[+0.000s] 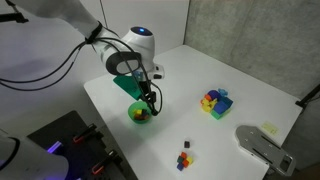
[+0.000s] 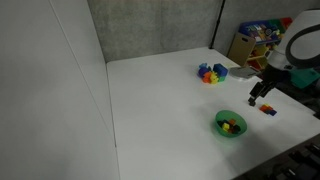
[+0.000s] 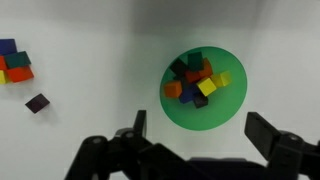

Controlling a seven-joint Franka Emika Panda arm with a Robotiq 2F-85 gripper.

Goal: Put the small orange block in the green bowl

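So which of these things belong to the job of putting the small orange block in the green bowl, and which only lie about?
For the job:
small orange block, already in the bowl among other blocks
green bowl
gripper, open above the bowl

Lying about:
multicoloured block cluster
loose small cubes
dark cube
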